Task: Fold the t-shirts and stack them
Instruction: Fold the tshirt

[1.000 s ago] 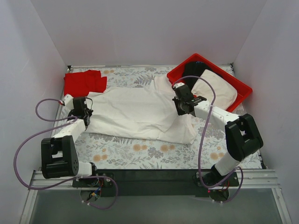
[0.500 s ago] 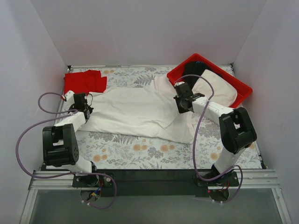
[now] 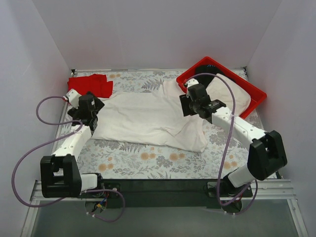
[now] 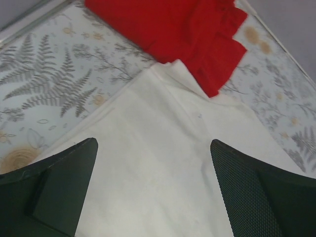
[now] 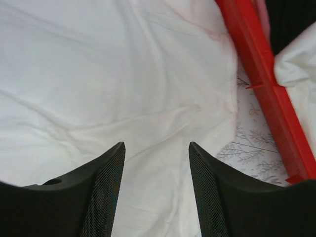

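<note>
Jaws open and empty on the left gripper (image 4: 153,190) and right gripper (image 5: 156,190), the white shirt (image 3: 148,118) lies spread, unfolded, beside the seemingly folded red shirt (image 3: 89,85); stacking remains.

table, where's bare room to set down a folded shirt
Widest bare patch: the near strip of table between the white shirt and the arm bases. A smaller one lies at the far edge, between the red shirt and the red tray. Centre and both far corners are crowded.
</note>
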